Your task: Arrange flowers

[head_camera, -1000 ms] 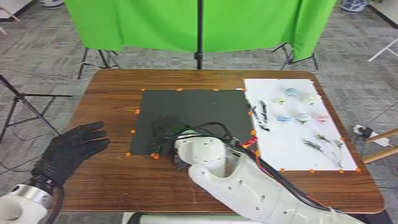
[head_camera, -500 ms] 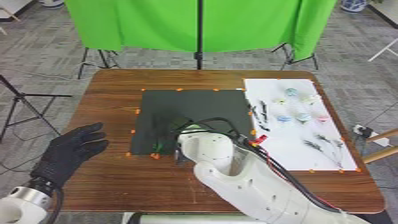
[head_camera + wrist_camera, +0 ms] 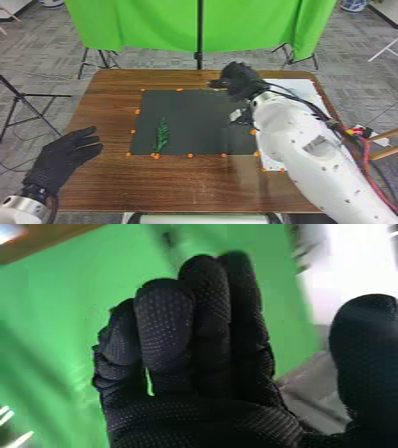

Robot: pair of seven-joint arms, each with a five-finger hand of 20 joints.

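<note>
Holds the right hand (image 3: 238, 82) mostly closed, fingers curled, at one o'clock from the dark mat's (image 3: 197, 112) centre. Has the green leaf (image 3: 162, 136) lying on the mat toward eight, the white sheet (image 3: 300, 86) at three, and the left hand (image 3: 60, 159), relaxed open, farther out at eight.

The table (image 3: 98, 190) is brown with streaked grain, the mat (image 3: 191, 112) dark grey, the leaf (image 3: 162, 136) on its near left green. The sheet (image 3: 302, 86) at right is white, the far curtain (image 3: 142, 25) vivid green. Pale dots pattern the black right hand (image 3: 240, 82).
</note>
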